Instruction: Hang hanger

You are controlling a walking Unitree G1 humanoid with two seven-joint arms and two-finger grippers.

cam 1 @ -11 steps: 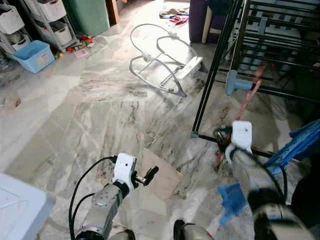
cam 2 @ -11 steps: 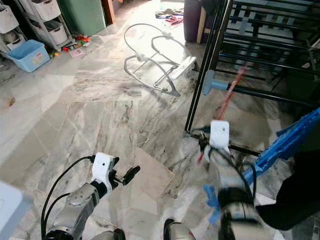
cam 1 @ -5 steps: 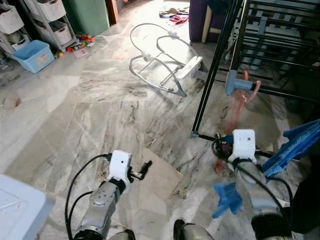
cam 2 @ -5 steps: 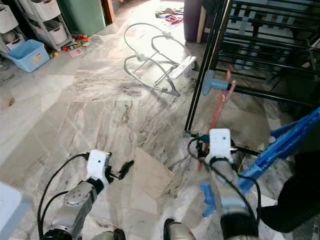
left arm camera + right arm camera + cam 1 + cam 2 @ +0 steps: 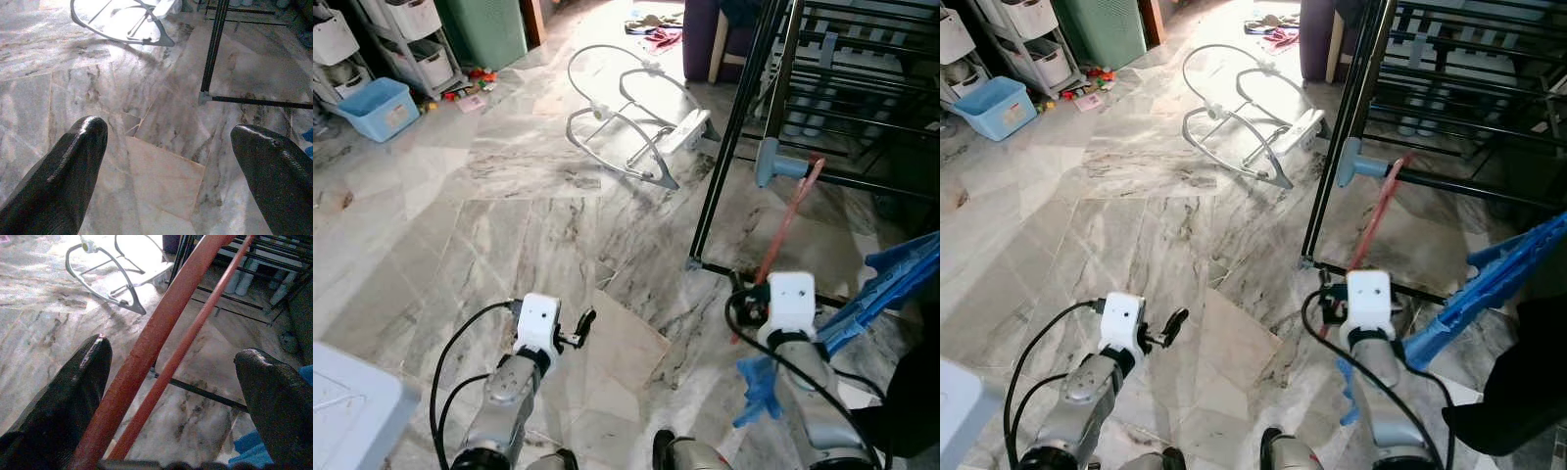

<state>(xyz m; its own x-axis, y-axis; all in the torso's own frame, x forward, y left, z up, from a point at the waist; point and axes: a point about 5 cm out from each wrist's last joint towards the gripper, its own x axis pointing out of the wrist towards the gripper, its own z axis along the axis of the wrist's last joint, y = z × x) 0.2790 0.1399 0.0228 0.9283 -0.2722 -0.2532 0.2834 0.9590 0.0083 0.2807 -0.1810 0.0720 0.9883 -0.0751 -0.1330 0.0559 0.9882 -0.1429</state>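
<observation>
A: Nearest items, please.

B: Item one: left gripper (image 5: pixel 171 132), high over the marble floor (image 5: pixel 489 215), fingers spread wide with nothing between them. Beneath it lies a tan patch of tile (image 5: pixel 628 348). Item two: right gripper (image 5: pixel 178 352), also held high, well above the foot bar of the black drying rack (image 5: pixel 734 127). Its fingers (image 5: pixel 85 377) stand well apart.

A: And the hanger?

B: Item three: red hanger (image 5: pixel 788 220). It runs up between the right gripper's parted fingers, close to one of them. I cannot tell whether it touches that finger. It slants upward to the rack, and its top end sits just beside a grey-blue fitting (image 5: pixel 773 162) on a rack rail. Whether it is hooked over the rail cannot be made out.

A: Anything beside that arm?

B: Item four: a blue plastic piece (image 5: pixel 901 279), slanting on the robot's right, with a blue scrap (image 5: pixel 759 382) lower down next to the right forearm. At the near left corner is the edge of a white bin (image 5: pixel 352 411).

A: Farther back?

B: Item five: white baby-bouncer frame (image 5: pixel 636 117), on the floor left of the rack. Item six: blue tub (image 5: pixel 380 108), far left, near shelving with white baskets (image 5: pixel 411 39). Item seven: green cabinet (image 5: pixel 489 29). Item eight: clothes heaped on the floor (image 5: pixel 656 34), farthest back.
</observation>
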